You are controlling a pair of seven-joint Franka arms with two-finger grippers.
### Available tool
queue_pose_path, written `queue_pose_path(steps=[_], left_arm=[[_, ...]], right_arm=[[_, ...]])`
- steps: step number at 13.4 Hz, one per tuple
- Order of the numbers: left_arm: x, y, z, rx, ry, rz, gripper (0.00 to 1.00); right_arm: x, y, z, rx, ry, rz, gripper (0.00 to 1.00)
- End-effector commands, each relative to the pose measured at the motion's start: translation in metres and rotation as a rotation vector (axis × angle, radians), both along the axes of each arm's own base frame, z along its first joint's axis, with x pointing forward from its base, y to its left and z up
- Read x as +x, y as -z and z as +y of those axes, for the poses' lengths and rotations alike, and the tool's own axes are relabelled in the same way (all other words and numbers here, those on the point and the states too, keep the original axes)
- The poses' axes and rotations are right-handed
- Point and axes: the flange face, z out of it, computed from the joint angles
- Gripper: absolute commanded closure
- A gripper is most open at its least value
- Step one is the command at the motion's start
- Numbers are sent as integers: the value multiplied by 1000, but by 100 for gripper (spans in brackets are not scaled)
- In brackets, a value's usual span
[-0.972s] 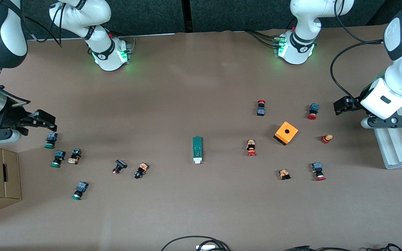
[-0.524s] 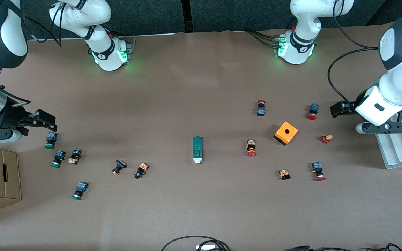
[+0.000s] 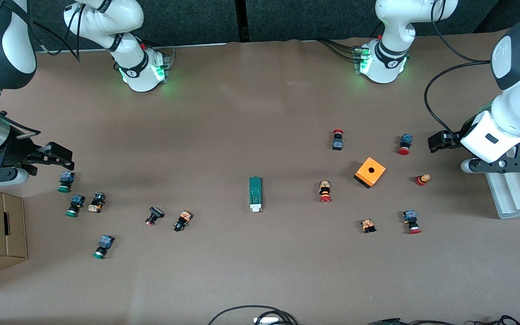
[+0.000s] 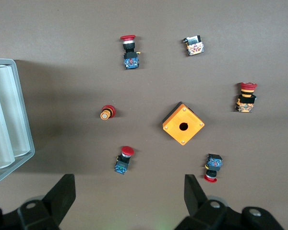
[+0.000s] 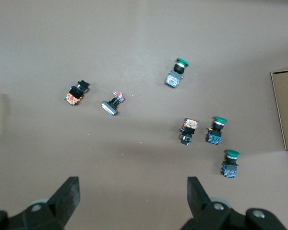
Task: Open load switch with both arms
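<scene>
While the load switch (image 3: pixel 255 193) lies untouched mid-desk between them, the left gripper (image 3: pixel 440 140) and right gripper (image 3: pixel 54 155) hover wide open, apparently poised to approach.

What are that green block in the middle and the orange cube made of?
Green block: probably matte plastic, evenly dark green, with a white, plastic-looking end piece. Orange cube: likely smooth moulded plastic, evenly coloured, with one round hole on top and a black base.

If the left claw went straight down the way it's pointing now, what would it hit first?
Probably bare table: the open left claw points down between two red-capped push buttons, touching neither. Depth is hard to judge.
</scene>
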Motion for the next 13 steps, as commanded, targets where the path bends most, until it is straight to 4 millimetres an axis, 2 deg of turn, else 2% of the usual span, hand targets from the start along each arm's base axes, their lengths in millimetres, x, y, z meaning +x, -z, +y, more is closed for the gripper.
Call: queue_pose_path(steps=[1,4,6,7,8,11,13], left_arm=[[6,7,-6,-8,-8,23,0],[12,19,-22,-9,19,34,0],[15,10,-24,-4,25,17,0],[16,4,-31,-13,31,8,0],[12,4,-51,-7,36,6,0],[6,29,-141,30,-110,-17,0],[3,48,-185,16,-154,-49,0]], right_arm=[[-2,-2,2,-17,-2,9,0],[-2,-1,1,-17,-1,11,0],[-2,-1,1,-17,-1,12,0],[-2,-1,2,-17,-2,12,0],[-2,-1,2,-17,-2,12,0],[-1,3,1,-17,-1,18,0],[0,5,1,-18,-1,21,0]])
